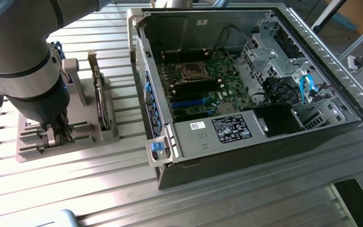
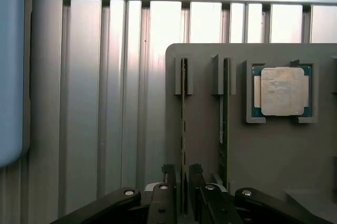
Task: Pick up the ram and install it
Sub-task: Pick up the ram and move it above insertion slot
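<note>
Ram (image 2: 183, 119): 1 long, thin green stick, standing edge-up in a slot of the grey holder (image 2: 205, 140). Pincer (image 2: 182, 184): open, straddling the middle of the stick, small gaps either side.

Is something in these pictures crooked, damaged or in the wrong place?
Nothing stands out. The ram and the second stick stand straight in the gray holder, the processor lies flat in its recess, and the gripper is lined up with the ram.
</note>
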### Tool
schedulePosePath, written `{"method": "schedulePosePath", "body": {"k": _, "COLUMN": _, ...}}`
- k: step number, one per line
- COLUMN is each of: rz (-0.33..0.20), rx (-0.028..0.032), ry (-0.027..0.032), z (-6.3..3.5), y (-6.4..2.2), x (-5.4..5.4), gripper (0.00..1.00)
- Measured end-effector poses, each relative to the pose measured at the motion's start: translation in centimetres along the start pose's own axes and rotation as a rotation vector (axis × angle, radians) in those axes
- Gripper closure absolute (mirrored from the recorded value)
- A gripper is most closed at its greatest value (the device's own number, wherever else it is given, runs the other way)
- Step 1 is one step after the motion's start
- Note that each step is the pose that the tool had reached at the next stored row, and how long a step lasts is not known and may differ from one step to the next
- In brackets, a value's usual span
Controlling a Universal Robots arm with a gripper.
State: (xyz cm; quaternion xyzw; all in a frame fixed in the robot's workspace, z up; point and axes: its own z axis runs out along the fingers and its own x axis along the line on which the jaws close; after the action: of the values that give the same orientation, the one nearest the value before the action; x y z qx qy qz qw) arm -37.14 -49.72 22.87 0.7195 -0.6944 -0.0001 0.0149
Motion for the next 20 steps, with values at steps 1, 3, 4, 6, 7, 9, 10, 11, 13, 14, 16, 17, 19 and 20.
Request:
{"method": "schedulePosePath", "body": {"k": 1, "rz": 0.000, "rx": 0.0000, "ry": 0.0000, "z": 0.04, "y": 0.00, "x": 0.00, "gripper": 0.75}}
{"method": "schedulePosePath", "body": {"k": 3, "rz": 0.000, "rx": 0.0000, "ry": 0.0000, "z": 0.13, "y": 0.00, "x": -0.01, "gripper": 0.75}}
{"method": "schedulePosePath", "body": {"k": 4, "rz": 0.000, "rx": -0.0001, "ry": 0.0001, "z": 0.15, "y": 0.00, "x": -0.02, "gripper": 0.75}}
{"method": "schedulePosePath", "body": {"k": 6, "rz": 0.000, "rx": -0.0002, "ry": 0.0002, "z": 0.15, "y": 0.01, "x": -0.02, "gripper": 0.75}}
{"method": "schedulePosePath", "body": {"k": 7, "rz": 0.000, "rx": -0.0001, "ry": 0.0001, "z": 0.16, "y": 0.00, "x": -0.02, "gripper": 0.75}}
{"method": "schedulePosePath", "body": {"k": 9, "rz": 0.000, "rx": 0.0001, "ry": 0.0000, "z": 0.20, "y": 0.00, "x": -0.02, "gripper": 0.75}}
{"method": "schedulePosePath", "body": {"k": 10, "rz": 0.000, "rx": 0.0001, "ry": 0.0000, "z": 0.22, "y": 0.00, "x": -0.03, "gripper": 0.75}}
{"method": "schedulePosePath", "body": {"k": 11, "rz": 0.000, "rx": 0.0000, "ry": 0.0000, "z": 0.24, "y": 0.01, "x": -0.04, "gripper": 0.75}}
{"method": "schedulePosePath", "body": {"k": 13, "rz": 0.000, "rx": 0.0000, "ry": 0.0000, "z": 0.28, "y": 0.02, "x": -0.08, "gripper": 0.75}}
{"method": "schedulePosePath", "body": {"k": 14, "rz": 0.000, "rx": 0.0000, "ry": 0.0001, "z": 0.30, "y": 0.03, "x": -0.11, "gripper": 0.75}}
{"method": "schedulePosePath", "body": {"k": 16, "rz": 0.000, "rx": -0.0001, "ry": 0.0000, "z": 0.43, "y": 0.09, "x": -0.22, "gripper": 0.75}}
{"method": "schedulePosePath", "body": {"k": 17, "rz": 0.000, "rx": -0.0001, "ry": 0.0001, "z": 0.48, "y": 0.12, "x": -0.24, "gripper": 0.75}}
{"method": "schedulePosePath", "body": {"k": 19, "rz": 0.000, "rx": 0.0000, "ry": 0.0000, "z": 0.55, "y": 0.16, "x": -0.28, "gripper": 0.75}}
{"method": "schedulePosePath", "body": {"k": 20, "rz": 0.000, "rx": -0.0001, "ry": 0.0001, "z": 0.60, "y": 0.20, "x": -0.31, "gripper": 0.75}}
